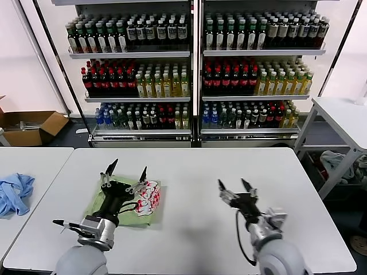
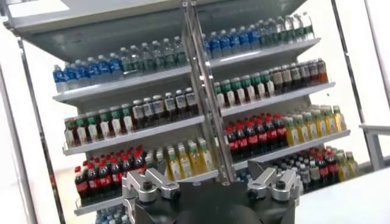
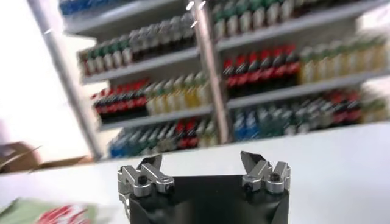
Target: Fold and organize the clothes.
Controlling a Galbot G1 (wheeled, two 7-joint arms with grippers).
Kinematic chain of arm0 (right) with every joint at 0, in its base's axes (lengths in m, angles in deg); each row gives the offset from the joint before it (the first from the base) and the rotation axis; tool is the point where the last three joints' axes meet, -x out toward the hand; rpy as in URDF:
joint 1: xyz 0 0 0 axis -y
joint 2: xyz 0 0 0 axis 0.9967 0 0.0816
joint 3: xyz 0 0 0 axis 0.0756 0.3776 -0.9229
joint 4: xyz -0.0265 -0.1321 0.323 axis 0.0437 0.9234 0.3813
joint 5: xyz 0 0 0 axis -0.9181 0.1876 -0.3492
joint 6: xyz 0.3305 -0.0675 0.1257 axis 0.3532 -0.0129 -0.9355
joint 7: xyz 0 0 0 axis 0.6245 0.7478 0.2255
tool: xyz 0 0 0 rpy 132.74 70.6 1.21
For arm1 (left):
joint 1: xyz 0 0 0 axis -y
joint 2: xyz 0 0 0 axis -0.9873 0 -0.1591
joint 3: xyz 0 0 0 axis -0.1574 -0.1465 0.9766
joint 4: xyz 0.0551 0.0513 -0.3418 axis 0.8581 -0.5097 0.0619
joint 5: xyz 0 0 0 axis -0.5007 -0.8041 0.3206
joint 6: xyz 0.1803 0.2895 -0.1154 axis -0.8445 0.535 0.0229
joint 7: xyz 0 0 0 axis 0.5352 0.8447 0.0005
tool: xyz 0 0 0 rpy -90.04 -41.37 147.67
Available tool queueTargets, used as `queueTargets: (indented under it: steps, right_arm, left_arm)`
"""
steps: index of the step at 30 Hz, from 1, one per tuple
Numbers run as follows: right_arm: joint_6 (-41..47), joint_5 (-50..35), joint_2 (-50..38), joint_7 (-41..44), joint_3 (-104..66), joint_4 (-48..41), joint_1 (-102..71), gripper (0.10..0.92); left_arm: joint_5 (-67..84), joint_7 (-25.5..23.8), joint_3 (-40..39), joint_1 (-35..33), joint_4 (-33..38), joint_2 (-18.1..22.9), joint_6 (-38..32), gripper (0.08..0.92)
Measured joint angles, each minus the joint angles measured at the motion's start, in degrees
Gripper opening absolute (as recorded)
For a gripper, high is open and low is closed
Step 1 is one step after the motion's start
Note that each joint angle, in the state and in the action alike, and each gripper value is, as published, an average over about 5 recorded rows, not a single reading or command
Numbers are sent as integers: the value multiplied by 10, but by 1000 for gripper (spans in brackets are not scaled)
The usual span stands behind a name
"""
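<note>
The light green shirt (image 1: 98, 201) lies folded in a small rectangle on the white table (image 1: 189, 229), left of centre, with its red-and-white printed patch (image 1: 147, 199) on the right part. My left gripper (image 1: 126, 171) is open and empty, raised above the shirt with its fingers pointing up and away. My right gripper (image 1: 235, 185) is open and empty, raised above the bare table to the right of the shirt. A corner of the shirt shows in the right wrist view (image 3: 36, 213). The left wrist view shows shelves and part of a white table top.
A crumpled light blue garment (image 1: 14, 192) lies on a second table at the left. Shelves of bottles (image 1: 189, 74) stand behind the table. A cardboard box (image 1: 28, 126) sits on the floor at the far left. Another white table (image 1: 344, 117) stands at the right.
</note>
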Motion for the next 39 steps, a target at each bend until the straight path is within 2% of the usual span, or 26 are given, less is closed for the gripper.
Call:
queueTargets:
  steps: [11,27,33,39]
  right_arm:
    - [77,-55,66,-9,157,-115,152,823]
    - [116,-55,145,-9,236,-223,226,815]
    - [121,-46,168,2,247,-261,237,693]
    - [120,-35,186,14,257,-291,245,619]
  left_arm:
    - [22,-38,60,-41,23,12,-12,823]
    - [32,-62,85,-66,30,18,-22,823]
    - [33,-66,90,-71,31,19,-25,823]
    - [33,-69,91,-73,32,21,-25,823]
